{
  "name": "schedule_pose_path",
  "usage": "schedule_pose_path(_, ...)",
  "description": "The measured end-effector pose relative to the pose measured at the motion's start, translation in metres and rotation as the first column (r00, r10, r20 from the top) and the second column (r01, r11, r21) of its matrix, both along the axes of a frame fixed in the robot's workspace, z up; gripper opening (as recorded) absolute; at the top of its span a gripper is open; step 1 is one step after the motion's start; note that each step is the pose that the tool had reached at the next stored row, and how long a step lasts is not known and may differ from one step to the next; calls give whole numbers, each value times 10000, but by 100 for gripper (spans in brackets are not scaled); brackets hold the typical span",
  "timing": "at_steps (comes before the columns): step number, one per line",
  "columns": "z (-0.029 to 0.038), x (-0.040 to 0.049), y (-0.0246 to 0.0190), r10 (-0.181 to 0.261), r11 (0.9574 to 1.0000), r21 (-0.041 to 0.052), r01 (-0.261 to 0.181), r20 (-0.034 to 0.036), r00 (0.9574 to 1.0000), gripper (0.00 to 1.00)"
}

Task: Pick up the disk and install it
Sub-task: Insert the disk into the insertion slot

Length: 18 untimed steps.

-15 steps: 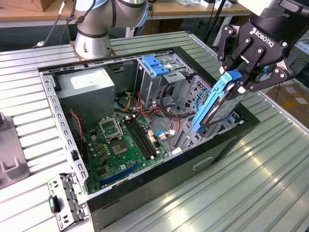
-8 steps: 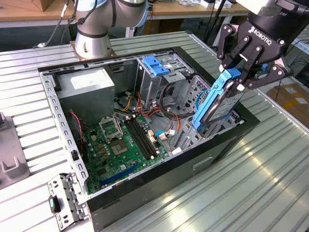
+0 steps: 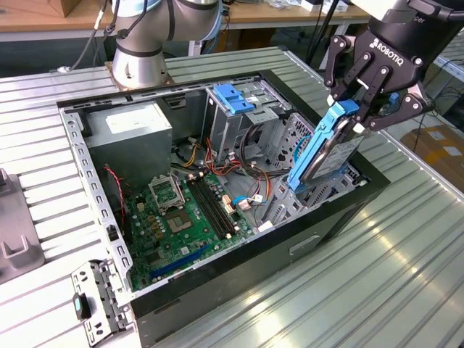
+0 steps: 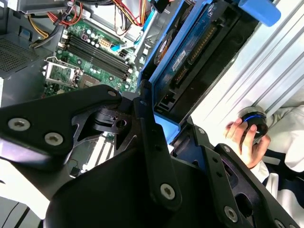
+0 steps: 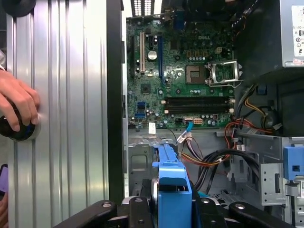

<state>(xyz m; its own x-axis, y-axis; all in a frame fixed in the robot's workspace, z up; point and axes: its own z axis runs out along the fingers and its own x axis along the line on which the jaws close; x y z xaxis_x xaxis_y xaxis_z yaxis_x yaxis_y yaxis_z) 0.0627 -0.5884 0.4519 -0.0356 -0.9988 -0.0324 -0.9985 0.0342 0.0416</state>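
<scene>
Your fingers [image 3: 346, 85] pinch the disk [image 3: 324, 148] at its upper end, black links closed on the blue carrier. The gripper [image 3: 366, 98] comes down from the exterior view's upper right, and the disk hangs steeply slanted over the open computer case [image 3: 330, 217], its lower end at the drive cage [image 3: 290, 138]. A person's hand [image 5: 16, 102] rests on a round black knob on the bench [image 3: 406, 254]
</scene>
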Motion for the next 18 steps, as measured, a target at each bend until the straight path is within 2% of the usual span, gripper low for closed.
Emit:
schedule_pose_path(9,-16,10,83,17,10000,-2,-17,0,10000,37)
schedule_pose_path(14,-35,10,115,18,10000,-2,-18,0,10000,37)
schedule_pose_path(18,-66,10,118,18,10000,-1,-18,0,10000,37)
